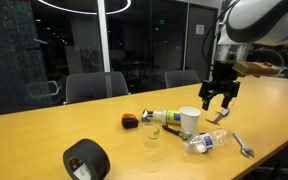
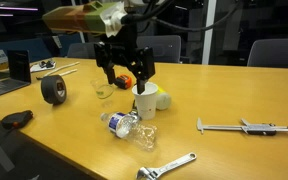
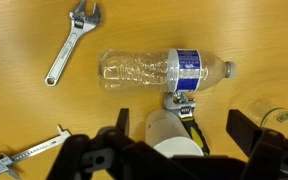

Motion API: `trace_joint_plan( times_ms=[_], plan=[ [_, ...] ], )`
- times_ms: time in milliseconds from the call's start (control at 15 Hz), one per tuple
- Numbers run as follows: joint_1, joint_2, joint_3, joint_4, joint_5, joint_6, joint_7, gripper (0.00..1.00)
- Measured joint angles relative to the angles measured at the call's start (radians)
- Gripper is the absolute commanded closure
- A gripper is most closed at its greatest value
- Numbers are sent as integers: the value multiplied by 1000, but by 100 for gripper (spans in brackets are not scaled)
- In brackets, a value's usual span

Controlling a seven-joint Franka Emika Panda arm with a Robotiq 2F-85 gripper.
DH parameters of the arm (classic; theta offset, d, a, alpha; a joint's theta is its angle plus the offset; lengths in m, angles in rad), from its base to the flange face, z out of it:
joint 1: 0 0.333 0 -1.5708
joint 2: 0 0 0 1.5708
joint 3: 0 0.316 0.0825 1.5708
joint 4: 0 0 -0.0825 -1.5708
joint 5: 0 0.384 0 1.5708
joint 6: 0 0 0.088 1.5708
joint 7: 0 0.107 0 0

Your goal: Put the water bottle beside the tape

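A clear plastic water bottle with a blue label lies on its side on the wooden table; it shows in both exterior views. The black tape roll stands well away from it near the table edge. My gripper is open and empty. It hovers above a white cup, just short of the bottle.
A white cup stands next to the bottle, with a small yellow-handled wrench beside it. A silver wrench, a caliper, a second lying bottle and a laptop are also on the table.
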Motion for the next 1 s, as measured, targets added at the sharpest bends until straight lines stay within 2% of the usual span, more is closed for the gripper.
trace_joint_plan(
  times_ms=[800,1000],
  plan=[
    [-1,2,0,-1,0,-4,3,0],
    [-6,14,0,1,13,-43,63,0]
  ],
)
